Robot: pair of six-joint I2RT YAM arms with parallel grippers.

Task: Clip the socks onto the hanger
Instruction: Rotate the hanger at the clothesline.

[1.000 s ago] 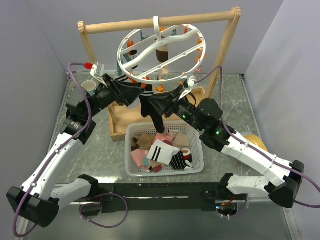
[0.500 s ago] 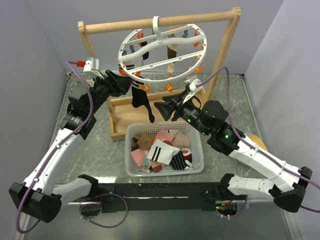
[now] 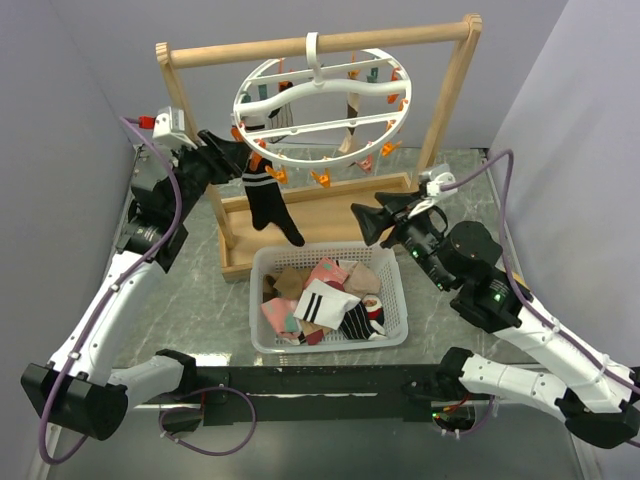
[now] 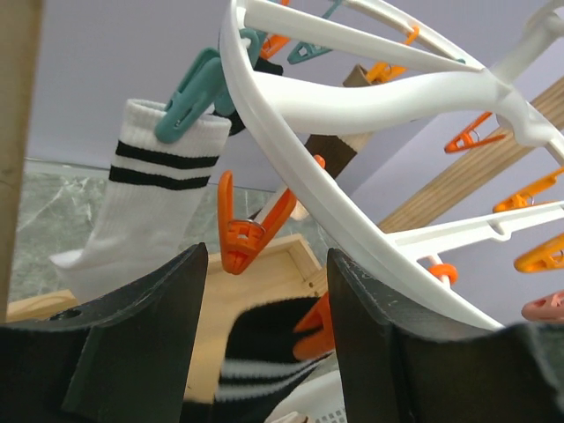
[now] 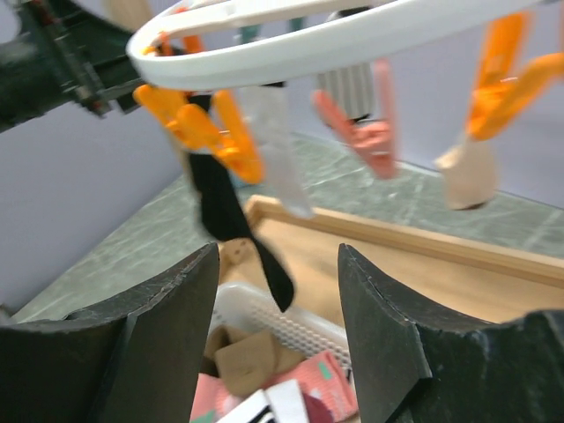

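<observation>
The hanger (image 3: 322,98) hangs by its hook from a wooden frame, with several socks clipped under it. A black sock (image 3: 268,205) with white stripes hangs from an orange peg (image 3: 258,166) at the ring's near-left side. My left gripper (image 3: 232,152) is open just left of that peg, and the sock (image 4: 260,352) and peg (image 4: 313,328) show beyond its fingers (image 4: 150,335). My right gripper (image 3: 362,220) is open, right of the sock and apart from it, with nothing between its fingers. More socks (image 3: 322,300) lie in the basket (image 3: 262,345).
The tall wooden frame (image 3: 320,45) stands on a wooden tray base (image 3: 330,215) behind the basket. A white sock with black stripes (image 4: 163,203) hangs from a teal peg (image 4: 189,92). Free orange pegs (image 5: 498,70) hang along the ring (image 5: 352,35).
My right gripper has let go of the black sock, opened and drawn back to the right. The sock now hangs from the orange peg. My left gripper has moved back and left.
</observation>
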